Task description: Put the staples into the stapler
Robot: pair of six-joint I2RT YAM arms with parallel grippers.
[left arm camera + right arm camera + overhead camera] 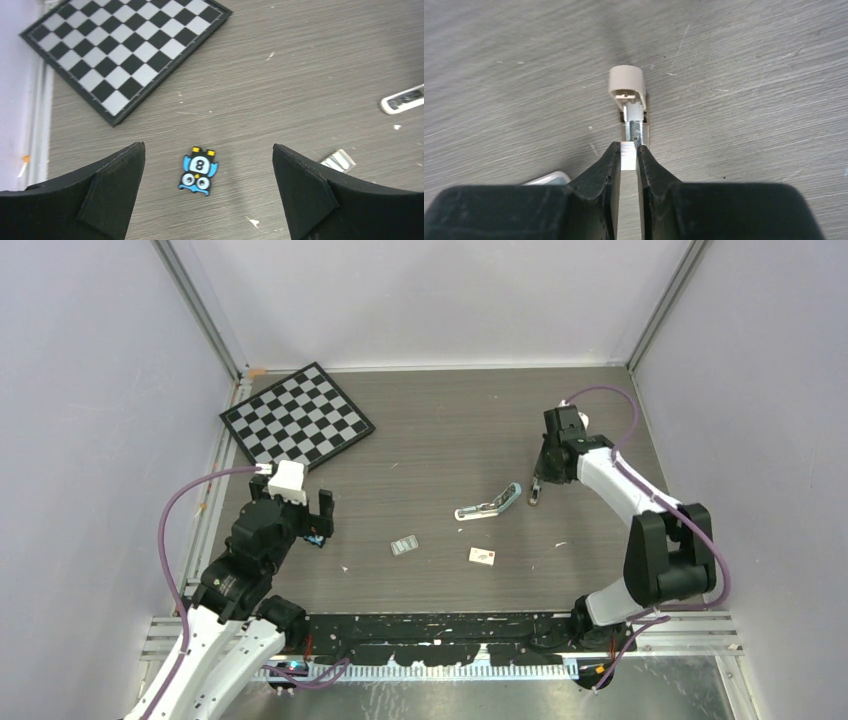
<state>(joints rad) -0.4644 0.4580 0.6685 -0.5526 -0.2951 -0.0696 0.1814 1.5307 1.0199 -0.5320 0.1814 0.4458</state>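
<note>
Right jaws on small white block, clear from wrist only.

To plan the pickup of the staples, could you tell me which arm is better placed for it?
Probably left. The left gripper is open and empty, with the staples lying close beside it. The right gripper is shut on a small white block, so it is occupied.

Staples (404, 546) front-left of stapler (490, 504), apart
</note>
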